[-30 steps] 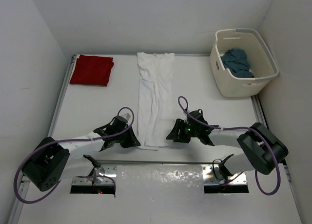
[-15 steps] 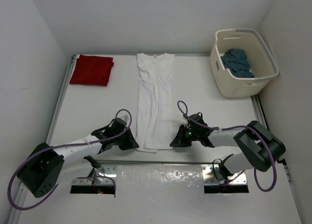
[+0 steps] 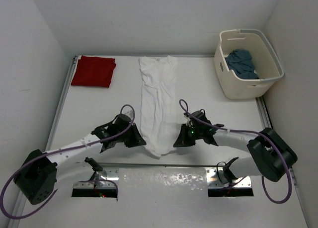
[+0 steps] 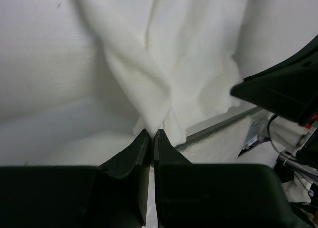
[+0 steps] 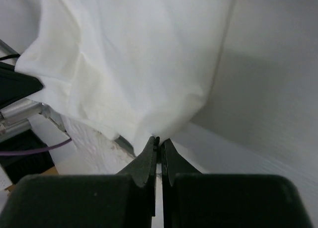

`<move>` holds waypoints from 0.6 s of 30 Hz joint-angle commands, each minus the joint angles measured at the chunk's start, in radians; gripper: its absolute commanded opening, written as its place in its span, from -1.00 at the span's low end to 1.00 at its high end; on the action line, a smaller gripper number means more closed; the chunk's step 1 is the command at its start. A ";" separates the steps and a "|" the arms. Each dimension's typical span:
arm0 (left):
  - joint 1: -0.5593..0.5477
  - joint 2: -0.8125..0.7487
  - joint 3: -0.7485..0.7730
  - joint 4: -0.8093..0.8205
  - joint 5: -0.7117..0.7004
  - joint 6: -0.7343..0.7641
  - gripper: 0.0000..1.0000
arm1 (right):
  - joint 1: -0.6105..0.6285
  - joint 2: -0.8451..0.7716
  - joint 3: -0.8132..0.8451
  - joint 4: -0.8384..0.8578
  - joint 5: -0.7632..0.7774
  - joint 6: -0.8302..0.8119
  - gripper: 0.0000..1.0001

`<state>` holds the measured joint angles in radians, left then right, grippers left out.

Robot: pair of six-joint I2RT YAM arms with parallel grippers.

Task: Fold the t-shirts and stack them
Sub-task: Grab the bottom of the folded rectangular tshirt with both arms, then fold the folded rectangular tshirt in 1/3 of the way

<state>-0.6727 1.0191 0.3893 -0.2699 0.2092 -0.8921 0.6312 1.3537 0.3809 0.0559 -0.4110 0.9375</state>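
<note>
While both pincers are clamped on its near hem, the white t-shirt [image 3: 158,99] lies midway across the table [image 3: 208,89], its long axis running from near edge to far edge and its shoulders pointing to the far end. The left pincer [image 3: 139,140] grips the near left corner and the right pincer [image 3: 177,140] the near right, so the cloth stretches straight ahead of both, equally close. The fold probably carries the hem forward along that axis.
</note>
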 commanded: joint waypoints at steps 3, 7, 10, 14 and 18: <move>-0.002 0.137 0.204 0.005 -0.076 0.038 -1.00 | -0.014 0.036 0.219 -0.105 0.086 -0.078 -1.00; 0.045 0.226 0.347 -0.022 -0.094 0.074 -1.00 | -0.062 0.093 0.340 -0.169 0.101 -0.106 -1.00; 0.110 0.269 0.428 0.009 -0.102 0.102 -1.00 | -0.108 0.134 0.438 -0.188 0.106 -0.126 -1.00; 0.169 0.358 0.532 0.043 -0.093 0.133 -1.00 | -0.168 0.224 0.564 -0.217 0.078 -0.169 -1.00; 0.219 0.459 0.632 0.063 -0.082 0.157 -1.00 | -0.221 0.318 0.680 -0.229 0.044 -0.177 -1.00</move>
<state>-0.4831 1.4315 0.9527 -0.2638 0.1280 -0.7750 0.4377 1.6287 0.9840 -0.1596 -0.3454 0.7937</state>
